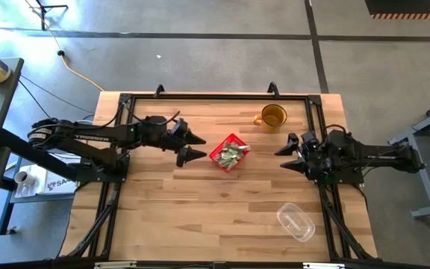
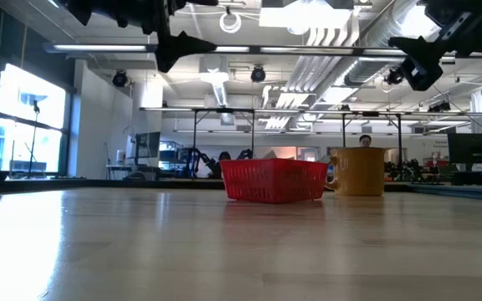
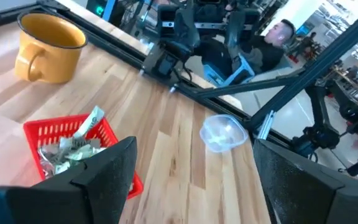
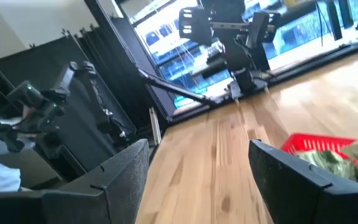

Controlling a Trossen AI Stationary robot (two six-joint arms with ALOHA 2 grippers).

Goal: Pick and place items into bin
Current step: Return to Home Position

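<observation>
1. L gripper (image 1: 200,147) hangs above the table (image 1: 200,217), left of centre, tips aimed at the red bin (image 1: 216,152). Its fingers (image 3: 114,168) are spread wide, nothing btwn them.
2. R gripper (image 1: 282,158) is on the bin's other side, also aimed inward at it, w/ a clear stretch of bare wood btwn. Its fingers are only partly open, and empty.
3. Bin sits approx mid-table, turned corner-on to the table edges. From table height it sits flat on the wood, w/ both grippers well up above it.
4. The items (image 1: 232,153) are pale green-and-white wrapped pieces. All the ones I can see are heaped inside the bin, jumbled, one poking up over the rim. No loose ones visible on the wood.
5. Key relation: bin lies straight ahead of the L tips, just beside them. L is the nearer arm; R is well apart. Bin's a bit oblong, and the pieces point every which way.
6. My read: nothing left to fetch, so next is prob. both arms backing off to rest. L wants to pull straight back, away from the bin, so a fingertip doesn't clip the near corner.
7. Others: amber mug (image 1: 273,117) is beyond the bin toward the R side, apart from it. Clear container (image 1: 295,223) is by the R arm at the opposite table edge, well apart. Neither is in the way.
</observation>
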